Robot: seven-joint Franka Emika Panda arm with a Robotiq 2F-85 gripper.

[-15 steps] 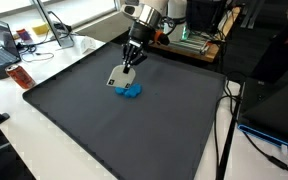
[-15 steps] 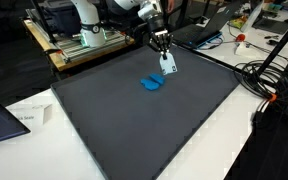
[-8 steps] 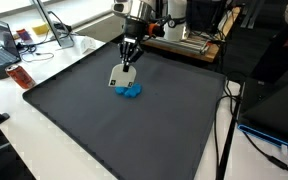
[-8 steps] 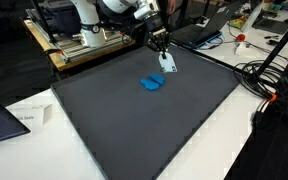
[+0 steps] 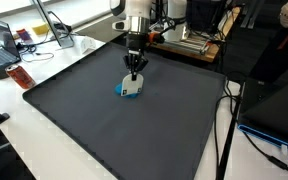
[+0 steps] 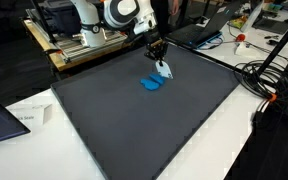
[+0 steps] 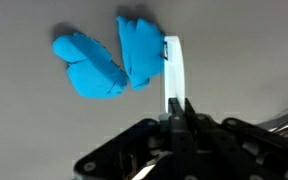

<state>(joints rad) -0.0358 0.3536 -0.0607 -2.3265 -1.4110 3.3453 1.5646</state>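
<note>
One white card [image 5: 133, 88] hangs pinched by its top edge in the shut fingers [image 5: 135, 73] in an exterior view, with blue lumps [image 5: 121, 92] showing at its nine o'clock on the dark mat [image 5: 94, 130].

In an exterior view the white card [image 6: 166, 72] hangs over the mat and the blue lumps [image 6: 152, 83] lie at seven o'clock.

Wrist view: the white card [image 7: 172, 70] stands edge-on in the closed fingers [image 7: 177, 115], with the blue lumps [image 7: 109, 60] just beside it at ten o'clock. It is gripped and being lowered, not set down.

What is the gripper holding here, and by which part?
A thin white card, pinched at its top end by the gripper; it hangs down close beside the blue lump on the mat.
</note>
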